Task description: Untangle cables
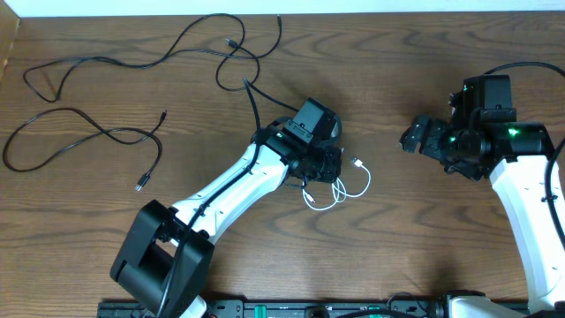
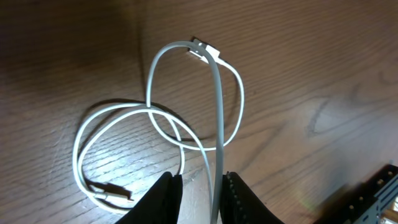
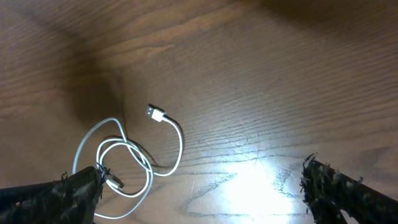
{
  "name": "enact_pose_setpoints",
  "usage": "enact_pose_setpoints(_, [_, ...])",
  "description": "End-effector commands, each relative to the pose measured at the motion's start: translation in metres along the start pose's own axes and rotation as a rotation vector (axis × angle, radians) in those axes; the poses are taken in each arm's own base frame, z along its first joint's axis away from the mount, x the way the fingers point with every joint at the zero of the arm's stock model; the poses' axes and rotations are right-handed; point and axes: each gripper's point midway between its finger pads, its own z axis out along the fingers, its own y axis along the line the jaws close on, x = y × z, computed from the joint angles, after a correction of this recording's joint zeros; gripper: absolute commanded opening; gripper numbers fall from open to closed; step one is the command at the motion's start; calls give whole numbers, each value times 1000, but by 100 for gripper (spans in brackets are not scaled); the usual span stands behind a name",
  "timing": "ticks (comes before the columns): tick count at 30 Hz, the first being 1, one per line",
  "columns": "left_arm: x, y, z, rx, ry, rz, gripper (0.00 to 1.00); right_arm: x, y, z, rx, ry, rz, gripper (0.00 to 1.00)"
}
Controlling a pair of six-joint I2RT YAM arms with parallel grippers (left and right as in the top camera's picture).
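Observation:
The white cable [image 1: 338, 187] lies in loose overlapping loops on the wooden table, its plug end free. My left gripper [image 1: 325, 168] hangs right over it. In the left wrist view, one strand of the white cable [image 2: 217, 112] runs down between the parted fingers [image 2: 203, 199], close to the right finger and not clamped. Two long black cables lie apart at the far left, one [image 1: 115, 60] winding along the back and one [image 1: 97, 128] in front of it. My right gripper [image 1: 413, 139] is wide open and empty [image 3: 205, 193], to the right of the white cable [image 3: 157, 114].
A thicker black cord [image 1: 253, 106] runs from the left gripper back along the left arm. The table's left edge [image 1: 7, 53] is close to the black cables.

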Motion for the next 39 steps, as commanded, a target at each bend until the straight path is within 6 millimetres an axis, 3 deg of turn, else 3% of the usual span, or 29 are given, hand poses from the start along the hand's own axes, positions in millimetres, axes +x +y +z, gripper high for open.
enact_pose_setpoints(1, [4, -1, 6, 23, 24, -6, 22, 0, -1, -1, 1, -1, 4, 99])
enact_pose_setpoints(7, [4, -1, 6, 23, 24, -6, 8, 0, -1, -1, 1, -1, 4, 99])
enact_pose_setpoints(11, [3, -3, 3, 27, 20, -4, 7, 0, -1, 0, 2, 1, 4, 99])
enact_pose_setpoints(16, [-13, -23, -26, 66, -55, 29, 7, 1, -2, 0, 4, 4, 4, 99])
enact_pose_setpoints(19, [-23, -40, -55, 104, -129, 61, 7, 1, -2, 0, 4, 4, 4, 99])
enact_pose_setpoints(25, [-41, -82, -133, 216, -344, 152, 7, 1, -2, 0, 4, 4, 5, 99])
enact_pose_setpoints(30, [-53, -124, -224, 355, -625, 270, 8, 3, -2, 0, 6, 10, 5, 99])
enact_pose_setpoints(33, [-59, -124, -265, 330, -779, 270, 7, 7, 0, 0, -2, 25, -8, 99])
enact_pose_setpoints(35, [-63, -116, -278, 284, -841, 245, 7, 13, 14, 0, -72, 52, -89, 99])
enact_pose_setpoints(39, [-63, -115, -284, 274, -863, 237, 7, 38, 75, -14, -417, 121, -368, 99])
